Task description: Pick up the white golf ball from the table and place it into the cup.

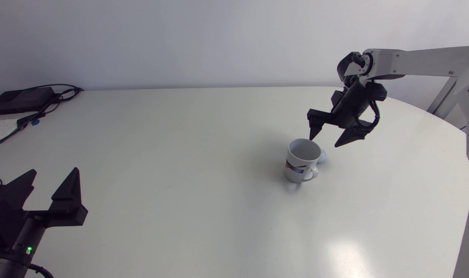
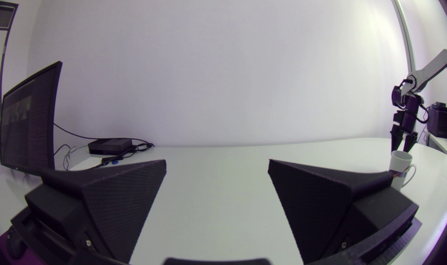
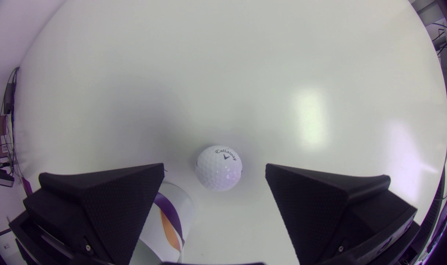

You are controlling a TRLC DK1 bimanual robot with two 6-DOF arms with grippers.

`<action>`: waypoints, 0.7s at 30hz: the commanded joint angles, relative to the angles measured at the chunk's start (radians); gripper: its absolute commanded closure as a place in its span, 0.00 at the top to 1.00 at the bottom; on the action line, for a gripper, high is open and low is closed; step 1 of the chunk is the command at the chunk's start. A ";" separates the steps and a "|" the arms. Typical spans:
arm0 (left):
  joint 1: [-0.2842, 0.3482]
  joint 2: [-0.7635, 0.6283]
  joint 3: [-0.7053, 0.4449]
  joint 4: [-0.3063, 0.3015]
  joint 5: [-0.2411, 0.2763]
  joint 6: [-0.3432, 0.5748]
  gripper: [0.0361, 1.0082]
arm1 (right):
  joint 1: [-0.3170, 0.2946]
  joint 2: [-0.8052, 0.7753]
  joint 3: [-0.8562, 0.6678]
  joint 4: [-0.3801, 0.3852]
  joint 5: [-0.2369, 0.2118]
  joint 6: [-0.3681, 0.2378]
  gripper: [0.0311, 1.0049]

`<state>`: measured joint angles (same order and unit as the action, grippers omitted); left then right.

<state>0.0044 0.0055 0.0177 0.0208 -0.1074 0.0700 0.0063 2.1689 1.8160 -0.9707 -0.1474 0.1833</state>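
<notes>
Head view: the right gripper (image 1: pixel 324 142) hangs above the surface (image 1: pixel 180 162), fingers spread and pointing down, with nothing between them. Its tips are over the far rim of the cup (image 1: pixel 302 162) and the spot just beyond it. The cup stands upright with its handle toward the camera. The ball (image 1: pixel 322 155) shows only as a pale bulge at the cup's far right side, touching it or just beside it; I cannot tell which. The left gripper (image 1: pixel 55 172) is at the near left corner, open and empty, well apart from all this.

Left wrist view: the left gripper's wide-spread fingers look across the bare surface. The cup stands far off with the right gripper above it, and the ball is hidden from here.

Right wrist view: the ball (image 3: pixel 219 168) lies on the surface below the gap between the open fingers, roughly centred. The cup wall shows under one finger, close beside the ball.

The step in hand looks like the approach to the pick; the ball is not yet grasped. The next move probably calls for a straight descent with the ball kept centred. The finger on the cup's side must slip into the narrow space beside the cup without knocking it. A firm close should follow, since a round ball may roll away.
</notes>
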 commanded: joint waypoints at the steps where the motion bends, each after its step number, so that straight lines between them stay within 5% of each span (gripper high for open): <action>1: -0.006 -0.016 -0.018 -0.005 0.011 0.008 0.98 | 0.011 0.042 0.008 -0.022 0.019 0.027 0.96; 21: -0.006 -0.016 -0.018 -0.005 0.011 0.008 0.98 | 0.041 0.074 -0.092 0.063 0.077 0.038 0.96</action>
<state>0.0044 0.0055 0.0177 0.0212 -0.1074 0.0700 0.0299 2.2063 1.7557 -0.9081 -0.0811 0.1997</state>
